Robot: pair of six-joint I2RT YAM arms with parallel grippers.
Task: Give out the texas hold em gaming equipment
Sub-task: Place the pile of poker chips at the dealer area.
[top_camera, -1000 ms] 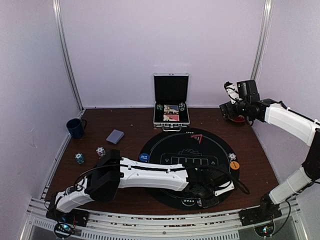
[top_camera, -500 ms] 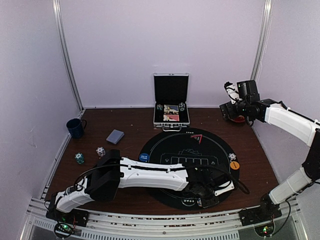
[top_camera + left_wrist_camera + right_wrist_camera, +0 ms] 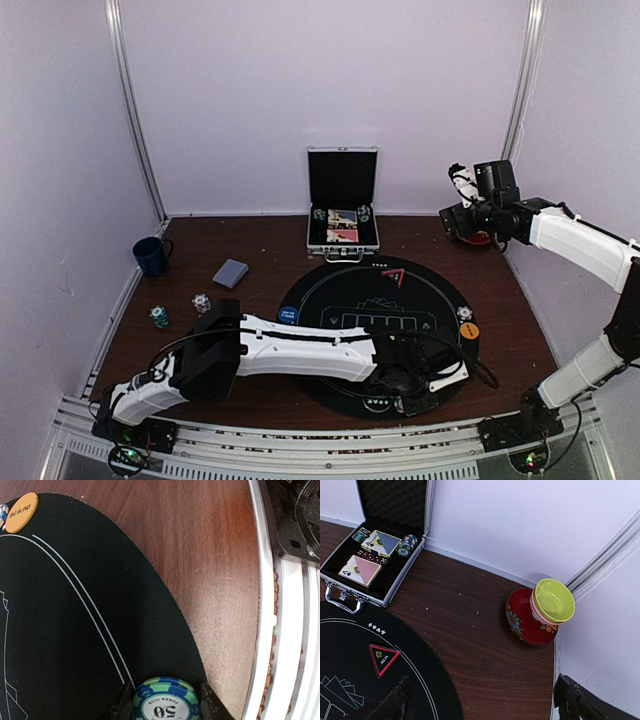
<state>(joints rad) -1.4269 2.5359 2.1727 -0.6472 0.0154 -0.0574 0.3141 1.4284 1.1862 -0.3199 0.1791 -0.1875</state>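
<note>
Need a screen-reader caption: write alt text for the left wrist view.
The left tool grips a teal poker chip marked 50 at the edge of a black mat on a brown table. An orange Big Blind button lies on the mat, top left; a metal rail runs down the right.

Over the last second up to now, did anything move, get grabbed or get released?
Nothing visibly changed. The left end effector stays shut on the teal chip at the edge of the black mat. The right end effector stays open and empty.
</note>
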